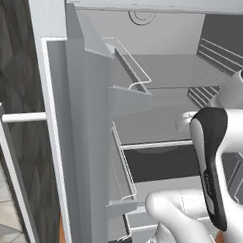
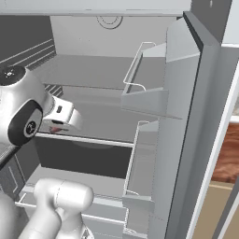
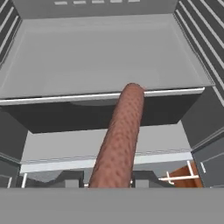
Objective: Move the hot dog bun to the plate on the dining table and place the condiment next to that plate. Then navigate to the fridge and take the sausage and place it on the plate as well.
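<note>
Hand view: sausage apparently gripped between hand fingertips, jutting toward fridge shelf.

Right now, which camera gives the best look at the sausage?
The hand view: the sausage runs long and brown up the middle, rising from between the two dark fingers toward the fridge shelf. In the right base view just a small reddish bit peeks under the hand. In the left base view the arm covers that spot.
</note>
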